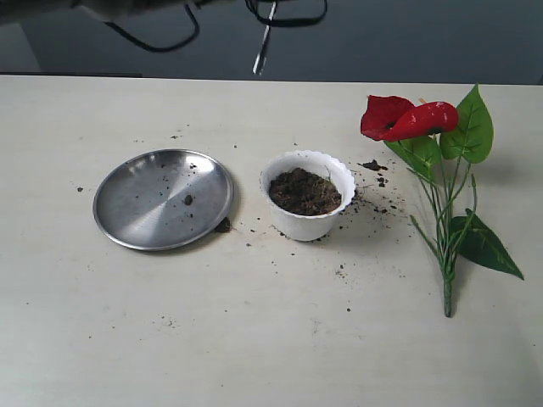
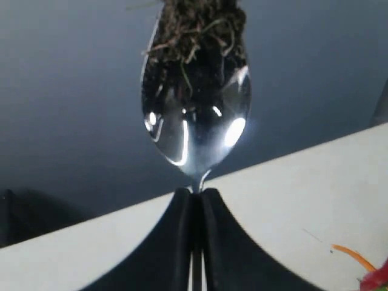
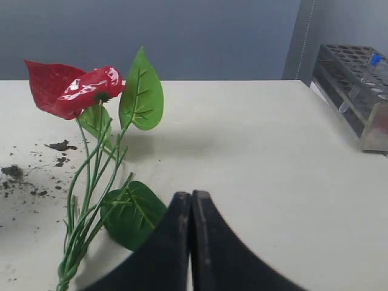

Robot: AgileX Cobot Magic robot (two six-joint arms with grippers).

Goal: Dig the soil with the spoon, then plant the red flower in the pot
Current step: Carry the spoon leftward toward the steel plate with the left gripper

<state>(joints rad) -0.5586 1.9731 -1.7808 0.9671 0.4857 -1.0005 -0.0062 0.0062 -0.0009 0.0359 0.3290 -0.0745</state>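
Soil (image 1: 304,191), dark and crumbly, fills the white scallop-rimmed pot (image 1: 305,225) nearly to its brim at the middle of the pale desk (image 1: 254,339), with a further clump of it, threaded with fine roots, heaped on the tip of the spoon (image 2: 197,133). The left end effector (image 2: 195,194) has its black jaws pinched tight on the neck of that silver spoon, just below the polished bowl, and holds it raised above the desk against a dark backdrop, as the left wrist view shows. The red flower (image 1: 407,120), an artificial anthurium sprig with two glossy blooms and broad green leaves, lies flat on the desk to the right of the pot in the exterior view, apart from it, its blooms toward the far edge and its stem end toward the near one. The right end effector (image 3: 191,197) has its jaws pressed together with nothing between them and hangs well above the desk. A round steel plate (image 1: 144,203) sits to the left of the pot, close to it, carrying only a few specks of earth. Loose crumbs (image 1: 373,165) are scattered on the desk around the pot, thickest between pot and flower. A grey perforated rack (image 3: 357,85) stands at the desk's right side in the right wrist view.
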